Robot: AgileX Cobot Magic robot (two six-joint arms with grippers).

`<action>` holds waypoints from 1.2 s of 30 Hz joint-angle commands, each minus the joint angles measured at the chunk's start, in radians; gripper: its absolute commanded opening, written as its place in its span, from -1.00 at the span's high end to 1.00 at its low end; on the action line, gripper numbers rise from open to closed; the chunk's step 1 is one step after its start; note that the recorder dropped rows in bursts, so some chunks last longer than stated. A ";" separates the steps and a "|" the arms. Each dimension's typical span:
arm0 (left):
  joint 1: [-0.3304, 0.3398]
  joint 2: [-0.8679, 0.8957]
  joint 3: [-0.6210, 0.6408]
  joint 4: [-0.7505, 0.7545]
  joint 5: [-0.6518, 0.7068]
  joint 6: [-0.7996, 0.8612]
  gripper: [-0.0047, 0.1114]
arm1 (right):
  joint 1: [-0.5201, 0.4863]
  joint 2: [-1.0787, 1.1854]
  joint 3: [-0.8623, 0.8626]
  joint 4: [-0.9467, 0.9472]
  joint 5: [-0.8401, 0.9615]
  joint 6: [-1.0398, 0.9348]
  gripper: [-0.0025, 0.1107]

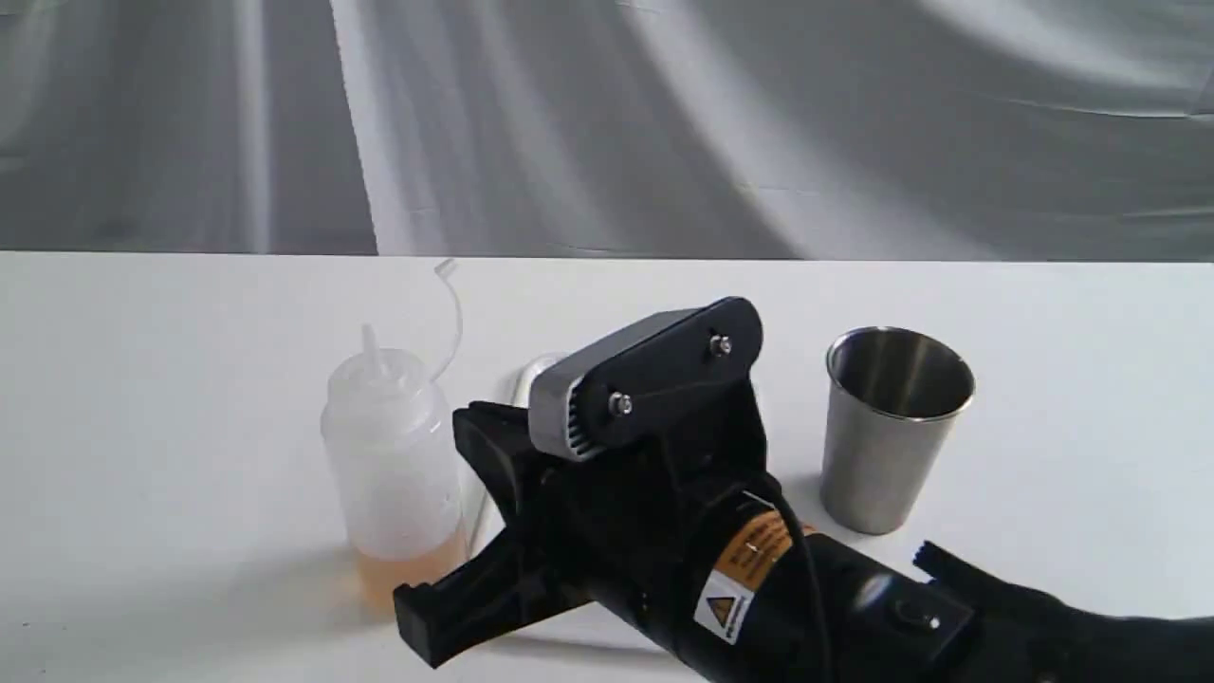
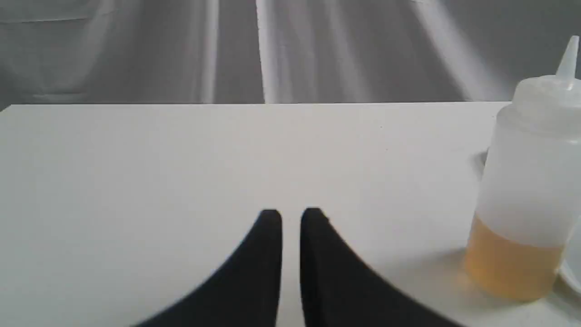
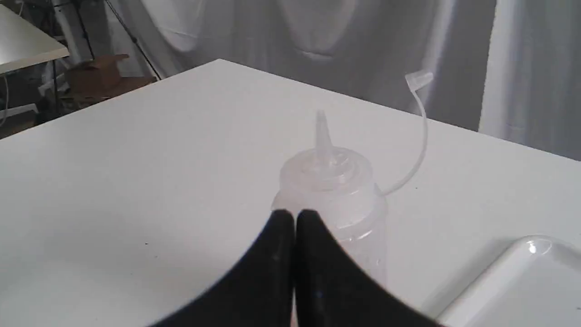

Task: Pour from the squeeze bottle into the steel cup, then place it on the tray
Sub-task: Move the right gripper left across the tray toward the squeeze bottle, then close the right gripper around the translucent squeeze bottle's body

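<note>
The squeeze bottle (image 1: 394, 455) stands upright at left of centre, with amber liquid in its base and its cap strap curling up. It also shows in the left wrist view (image 2: 526, 195). My right arm (image 1: 664, 493) reaches across to it. The right gripper (image 3: 292, 213) is shut and empty, its tips just short of the squeeze bottle (image 3: 331, 190). The steel cup (image 1: 892, 427) stands upright to the right of that arm. The tray (image 3: 522, 281) lies to the right of the bottle and is mostly hidden behind the arm in the exterior view. The left gripper (image 2: 290, 213) hovers shut over bare table, left of the bottle.
The white table's far edge (image 1: 854, 258) meets a grey draped cloth backdrop. Another table (image 3: 22, 45) and some stands sit off to the side in the right wrist view.
</note>
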 commanded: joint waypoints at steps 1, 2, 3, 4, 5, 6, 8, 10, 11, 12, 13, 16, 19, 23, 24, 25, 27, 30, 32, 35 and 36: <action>-0.005 -0.003 0.004 0.000 -0.007 -0.005 0.78 | 0.001 0.010 0.002 -0.002 -0.014 -0.058 0.96; -0.005 -0.003 0.004 0.000 -0.007 -0.005 0.78 | 0.001 0.018 0.002 -0.002 -0.014 -0.077 0.96; -0.005 -0.003 0.004 0.000 -0.007 -0.005 0.78 | 0.001 0.031 0.002 0.007 -0.016 -0.088 0.96; -0.005 -0.003 0.004 0.000 -0.007 -0.005 0.78 | 0.001 0.054 0.002 0.016 -0.016 -0.092 0.96; -0.005 -0.003 0.004 0.000 -0.007 -0.005 0.78 | 0.001 0.080 0.002 0.029 -0.020 -0.092 0.96; -0.005 -0.003 0.004 0.000 -0.007 -0.005 0.78 | 0.001 0.094 0.002 0.031 -0.028 -0.092 0.96; -0.005 -0.003 0.004 0.000 -0.007 -0.005 0.78 | 0.001 0.142 0.002 0.031 -0.061 -0.092 0.96; -0.005 -0.003 0.004 0.000 -0.007 -0.005 0.78 | 0.001 0.181 0.002 0.031 -0.104 -0.092 0.96; -0.005 -0.003 0.004 0.000 -0.007 -0.005 0.78 | 0.001 0.206 0.002 0.031 -0.129 -0.092 0.96; -0.005 -0.003 0.004 0.000 -0.007 -0.005 0.78 | 0.001 0.222 0.002 0.031 -0.146 -0.092 0.96; -0.005 -0.003 0.004 0.000 -0.007 -0.003 0.78 | 0.001 0.242 0.002 0.031 -0.164 -0.092 0.96; -0.005 -0.003 0.004 0.000 -0.007 -0.003 0.78 | 0.001 0.281 0.002 0.031 -0.207 -0.092 0.96; -0.005 -0.003 0.004 0.000 -0.007 -0.003 0.78 | 0.001 0.300 0.002 0.031 -0.221 -0.092 0.94; -0.005 -0.003 0.004 0.000 -0.007 -0.003 0.78 | 0.001 0.300 0.002 0.022 -0.230 -0.092 0.63; -0.005 -0.003 0.004 0.000 -0.007 -0.003 0.78 | 0.001 0.300 0.002 0.022 -0.230 -0.092 0.48; -0.005 -0.003 0.004 0.000 -0.007 -0.005 0.78 | 0.001 0.300 0.002 0.022 -0.230 -0.092 0.34; -0.005 -0.003 0.004 0.000 -0.007 -0.005 0.78 | 0.001 0.300 0.002 0.022 -0.234 -0.092 -0.15; -0.005 -0.003 0.004 0.000 -0.007 -0.005 0.78 | 0.001 0.300 0.002 0.022 -0.246 -0.092 -0.86; -0.005 -0.003 0.004 0.000 -0.007 -0.005 0.78 | 0.001 0.300 0.002 0.022 -0.253 -0.096 -0.90; -0.005 -0.003 0.004 0.000 -0.007 -0.005 0.78 | 0.001 0.300 0.002 0.022 -0.257 -0.096 -0.90; -0.005 -0.003 0.004 0.000 -0.007 -0.005 0.78 | 0.001 0.300 0.002 0.022 -0.264 -0.092 -0.90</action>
